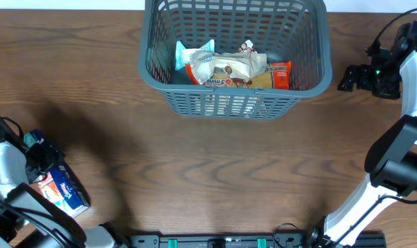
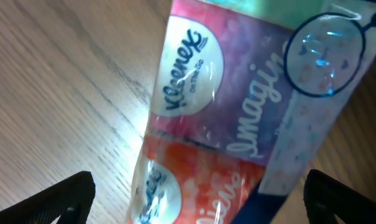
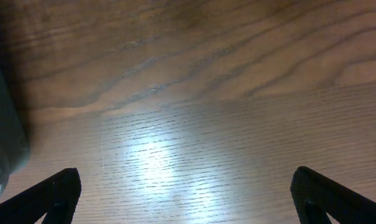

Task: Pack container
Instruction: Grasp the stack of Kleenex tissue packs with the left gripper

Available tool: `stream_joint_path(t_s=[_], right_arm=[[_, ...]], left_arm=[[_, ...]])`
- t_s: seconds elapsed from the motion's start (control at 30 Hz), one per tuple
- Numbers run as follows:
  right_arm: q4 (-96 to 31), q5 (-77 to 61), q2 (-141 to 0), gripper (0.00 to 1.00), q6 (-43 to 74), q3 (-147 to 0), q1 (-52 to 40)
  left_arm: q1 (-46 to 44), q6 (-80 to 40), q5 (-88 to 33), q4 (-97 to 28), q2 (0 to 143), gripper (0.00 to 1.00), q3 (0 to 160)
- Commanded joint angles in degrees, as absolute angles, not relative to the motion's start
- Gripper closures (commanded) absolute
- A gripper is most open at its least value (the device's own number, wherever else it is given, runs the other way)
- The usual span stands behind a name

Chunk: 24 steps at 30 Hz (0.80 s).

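far across the table from the left gripper: the container, up at the far middle edge, already holding several food packets. much closer, just beside that gripper at the near left corner, a kleenex tissue packet flat on the table, long axis slanting from far-left to near-right. in the left wrist view, fingers spread wide with the packet between them, slanted across the gap rather than square to it, not clamped. probably calls for a wrist turn before closing, then a long carry up and to the right into the container. right gripper likewise spread apart over bare table, just beside the container's right end, but well apart from the packet.
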<state>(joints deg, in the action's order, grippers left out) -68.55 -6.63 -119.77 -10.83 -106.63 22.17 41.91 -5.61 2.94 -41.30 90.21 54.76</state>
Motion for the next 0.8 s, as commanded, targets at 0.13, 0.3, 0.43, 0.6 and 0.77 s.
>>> stream_joint_path(t_s=[0.13,0.3,0.43,0.6,0.77], right_arm=[[-68.8,-6.4,-119.7,0.01,-11.4,-106.4,22.4],[-69.1,-6.4,-119.7,0.01,-11.4,-106.4,22.4],[-69.1,-6.4,-119.7,0.01,-11.4,-106.4,22.4],[-69.5,-6.4,-119.7,0.01,-11.4,-106.4,22.4],[-69.5,-6.4,-119.7,0.01,-11.4,-106.4,22.4]], left_arm=[[42.2,-4.3,1.9,-39.1,95.0,0.01,54.5],[42.2,-4.2,1.5,-37.6,99.4,0.01,54.5],[42.2,-3.9,-0.8,-36.9,102.9,0.0,54.5],[42.2,-3.9,-5.0,-37.2,103.6,0.56,54.5],[42.1,-3.9,-18.1,-38.5,103.3,0.73,55.0]])
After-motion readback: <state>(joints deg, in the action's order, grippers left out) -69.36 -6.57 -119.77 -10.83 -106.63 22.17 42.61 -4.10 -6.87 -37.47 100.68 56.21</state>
